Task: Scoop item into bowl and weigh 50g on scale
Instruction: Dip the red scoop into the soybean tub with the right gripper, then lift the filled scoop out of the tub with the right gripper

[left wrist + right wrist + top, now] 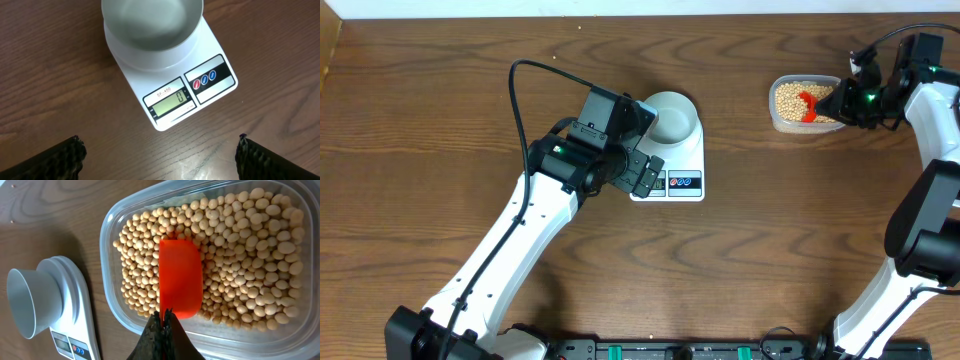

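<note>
Tan-yellow beans point(790, 97) point(245, 255) fill a clear plastic tub point(775, 118) point(107, 230) at the table's far right. My right gripper point(836, 101) point(164, 314) is shut on the handle of an orange-red scoop point(808, 106) point(180, 277), whose blade lies over the beans. The pale bowl point(672, 118) point(152, 25) point(27, 302) stands empty on the white scale point(685, 160) point(134, 75) point(75, 315) at mid-table. My left gripper point(648, 175) point(159, 139) hovers open just off the scale's display edge, with nothing between its fingers.
The left arm's black cable point(515, 100) loops over the table's left half. A black rail point(670, 351) runs along the front edge. Bare wooden tabletop point(750, 230) lies between the scale and the tub.
</note>
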You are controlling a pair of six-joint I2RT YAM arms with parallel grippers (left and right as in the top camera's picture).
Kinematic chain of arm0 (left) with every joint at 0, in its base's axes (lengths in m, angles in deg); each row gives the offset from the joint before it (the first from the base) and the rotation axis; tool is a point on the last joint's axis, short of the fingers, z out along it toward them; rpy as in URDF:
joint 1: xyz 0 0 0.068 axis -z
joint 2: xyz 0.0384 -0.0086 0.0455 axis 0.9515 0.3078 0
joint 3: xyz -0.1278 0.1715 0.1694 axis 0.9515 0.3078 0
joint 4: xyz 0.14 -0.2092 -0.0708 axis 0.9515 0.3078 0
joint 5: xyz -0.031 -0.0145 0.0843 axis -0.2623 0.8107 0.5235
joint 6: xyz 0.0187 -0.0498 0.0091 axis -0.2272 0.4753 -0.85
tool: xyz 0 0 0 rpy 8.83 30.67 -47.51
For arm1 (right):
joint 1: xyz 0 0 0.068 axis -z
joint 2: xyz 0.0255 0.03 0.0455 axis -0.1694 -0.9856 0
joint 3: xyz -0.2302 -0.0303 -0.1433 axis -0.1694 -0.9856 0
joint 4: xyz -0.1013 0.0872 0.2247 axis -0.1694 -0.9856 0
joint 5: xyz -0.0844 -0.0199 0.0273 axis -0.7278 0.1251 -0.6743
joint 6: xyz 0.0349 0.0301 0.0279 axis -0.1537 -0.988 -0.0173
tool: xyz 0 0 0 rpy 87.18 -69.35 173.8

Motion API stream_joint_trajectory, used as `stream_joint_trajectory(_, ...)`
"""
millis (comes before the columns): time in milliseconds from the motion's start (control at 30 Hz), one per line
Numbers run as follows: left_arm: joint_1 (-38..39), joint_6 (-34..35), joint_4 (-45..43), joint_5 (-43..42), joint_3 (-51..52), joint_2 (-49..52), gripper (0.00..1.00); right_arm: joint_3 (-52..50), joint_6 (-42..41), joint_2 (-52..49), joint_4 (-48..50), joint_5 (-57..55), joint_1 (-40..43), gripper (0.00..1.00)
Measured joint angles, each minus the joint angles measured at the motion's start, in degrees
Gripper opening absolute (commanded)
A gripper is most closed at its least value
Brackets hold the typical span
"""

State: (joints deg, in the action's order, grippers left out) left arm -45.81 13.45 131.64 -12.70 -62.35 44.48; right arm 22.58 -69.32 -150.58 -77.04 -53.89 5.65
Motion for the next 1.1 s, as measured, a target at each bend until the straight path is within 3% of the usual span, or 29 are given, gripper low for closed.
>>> stream_joint_trajectory(500,0.0,0.0,0.0,0.0,0.0,0.0,0.98,-2.1,-0.4,0.0,2.1,5.1,1.6,0.01)
stream_joint_trajectory(1100,0.0,0.0,0.0,0.0,0.0,0.0,0.98,-2.7,0.5,0.0,0.4,23.8,11.3,0.01)
